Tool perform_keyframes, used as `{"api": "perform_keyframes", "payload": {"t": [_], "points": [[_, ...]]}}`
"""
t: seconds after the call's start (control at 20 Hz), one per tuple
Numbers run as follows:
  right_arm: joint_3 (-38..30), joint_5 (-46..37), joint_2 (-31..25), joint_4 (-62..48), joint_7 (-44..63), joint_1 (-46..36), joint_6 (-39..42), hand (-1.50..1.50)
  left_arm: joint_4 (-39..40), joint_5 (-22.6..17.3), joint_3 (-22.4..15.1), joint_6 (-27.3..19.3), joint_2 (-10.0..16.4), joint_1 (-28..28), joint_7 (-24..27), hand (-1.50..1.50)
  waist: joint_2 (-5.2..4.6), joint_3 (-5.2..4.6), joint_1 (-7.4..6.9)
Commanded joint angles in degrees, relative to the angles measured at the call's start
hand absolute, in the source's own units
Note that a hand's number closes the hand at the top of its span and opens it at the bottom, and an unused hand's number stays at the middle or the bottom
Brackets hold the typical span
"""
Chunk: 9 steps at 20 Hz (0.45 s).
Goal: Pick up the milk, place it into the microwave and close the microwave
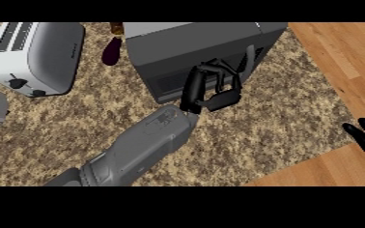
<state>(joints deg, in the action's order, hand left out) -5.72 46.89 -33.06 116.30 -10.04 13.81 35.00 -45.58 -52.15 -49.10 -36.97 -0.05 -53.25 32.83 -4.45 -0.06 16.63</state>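
My left hand [194, 89] lies open, touching the front of the microwave [192, 43] just ahead. Right hand [354, 133] far off right; state unreadable.

1 head view, steeply down, near the counter [285, 125]

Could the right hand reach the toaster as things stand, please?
Probably not: the right hand sits at the view's right edge, and the microwave and the left hand lie between it and the toaster.
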Motion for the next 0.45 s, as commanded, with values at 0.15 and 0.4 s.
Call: {"api": "perform_keyframes", "payload": {"t": [0.15, 0.4], "points": [[-0.13, 1.23, -0.85, 0.72, 0.64, -0.57, 0.11, -1.5, 6.81, -2.23, 3.65, -0.75, 0.05, -2.98, 0.87, 1.5, -1.19, -0.05, 0.03], [-0.19, 2.15, -1.27, 1.83, 1.24, 0.22, -0.15, -1.5, 7.28, -2.96, 3.03, -0.42, 0.05, -2.87, 2.3, 1.5, -1.01, -0.1, 1.03]]}}
